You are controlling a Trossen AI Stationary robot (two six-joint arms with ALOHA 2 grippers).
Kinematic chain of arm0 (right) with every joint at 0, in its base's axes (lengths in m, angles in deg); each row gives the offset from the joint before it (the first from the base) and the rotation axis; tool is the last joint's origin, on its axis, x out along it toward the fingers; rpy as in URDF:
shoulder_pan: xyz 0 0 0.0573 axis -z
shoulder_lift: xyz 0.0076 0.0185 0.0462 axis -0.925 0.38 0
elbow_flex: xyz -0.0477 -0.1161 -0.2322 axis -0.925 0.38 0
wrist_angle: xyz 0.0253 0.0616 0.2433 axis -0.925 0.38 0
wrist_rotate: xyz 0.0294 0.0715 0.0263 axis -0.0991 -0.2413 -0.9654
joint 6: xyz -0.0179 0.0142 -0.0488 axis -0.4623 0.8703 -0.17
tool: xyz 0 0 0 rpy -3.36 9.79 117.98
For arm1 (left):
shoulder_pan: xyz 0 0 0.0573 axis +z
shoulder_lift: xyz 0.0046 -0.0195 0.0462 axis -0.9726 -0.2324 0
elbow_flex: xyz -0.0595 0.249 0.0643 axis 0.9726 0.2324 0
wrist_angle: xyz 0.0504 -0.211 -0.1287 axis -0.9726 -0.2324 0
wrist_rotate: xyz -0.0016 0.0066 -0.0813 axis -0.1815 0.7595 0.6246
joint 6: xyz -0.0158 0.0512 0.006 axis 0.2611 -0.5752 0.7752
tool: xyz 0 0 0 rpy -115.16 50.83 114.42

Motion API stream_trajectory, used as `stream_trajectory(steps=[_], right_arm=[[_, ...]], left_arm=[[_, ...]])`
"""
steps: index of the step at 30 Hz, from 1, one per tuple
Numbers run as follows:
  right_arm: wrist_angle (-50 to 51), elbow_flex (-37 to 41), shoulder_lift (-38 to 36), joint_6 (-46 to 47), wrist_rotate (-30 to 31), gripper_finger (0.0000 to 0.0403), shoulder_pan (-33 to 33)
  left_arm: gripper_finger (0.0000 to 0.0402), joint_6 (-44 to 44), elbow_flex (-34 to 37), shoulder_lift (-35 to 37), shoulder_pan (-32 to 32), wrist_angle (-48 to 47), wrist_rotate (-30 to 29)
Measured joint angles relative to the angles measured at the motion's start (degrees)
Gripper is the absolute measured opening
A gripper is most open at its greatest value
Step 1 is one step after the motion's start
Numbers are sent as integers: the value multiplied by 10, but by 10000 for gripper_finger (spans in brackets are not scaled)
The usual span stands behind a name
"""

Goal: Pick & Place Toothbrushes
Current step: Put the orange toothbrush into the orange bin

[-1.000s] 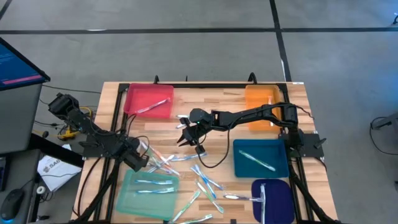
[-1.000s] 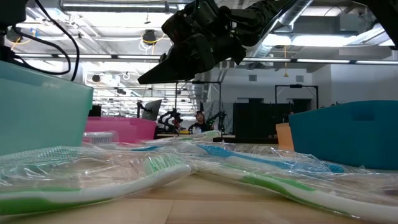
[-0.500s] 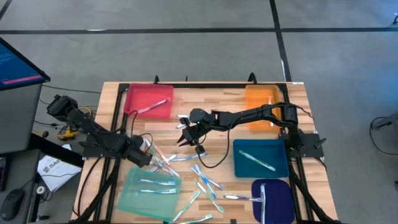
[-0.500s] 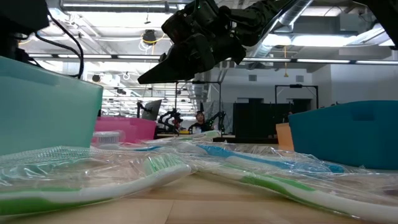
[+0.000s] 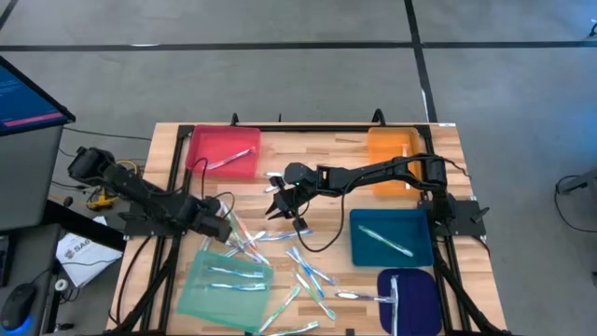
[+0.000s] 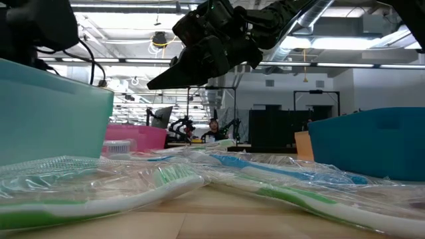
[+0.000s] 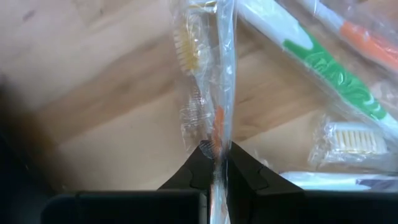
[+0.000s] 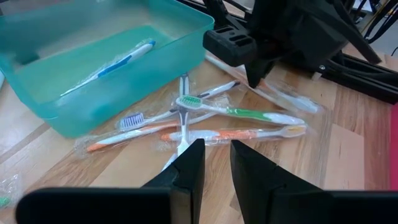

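Wood table (image 5: 317, 149): left tool (image 7: 214, 163) pinched shut on wrapped toothbrush (image 7: 219, 93), handle running straight out from its tips; right tool (image 5: 280, 207) hovers empty, slightly parted

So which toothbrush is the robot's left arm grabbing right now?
Find the pale green tray at the table's front left. Just above its top edge lies a heap of wrapped toothbrushes, where the left gripper has its jaws shut on one. That orange-handled toothbrush is in a clear wrapper; its nearest neighbour is green and white.
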Motion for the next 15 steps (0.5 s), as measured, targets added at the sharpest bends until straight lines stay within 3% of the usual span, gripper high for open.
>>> stream_trajectory(steps=[15], right_arm=[[-2, 0, 0, 0, 0, 71, 0]], left_arm=[[11, -245, -17, 0, 93, -1, -28]])
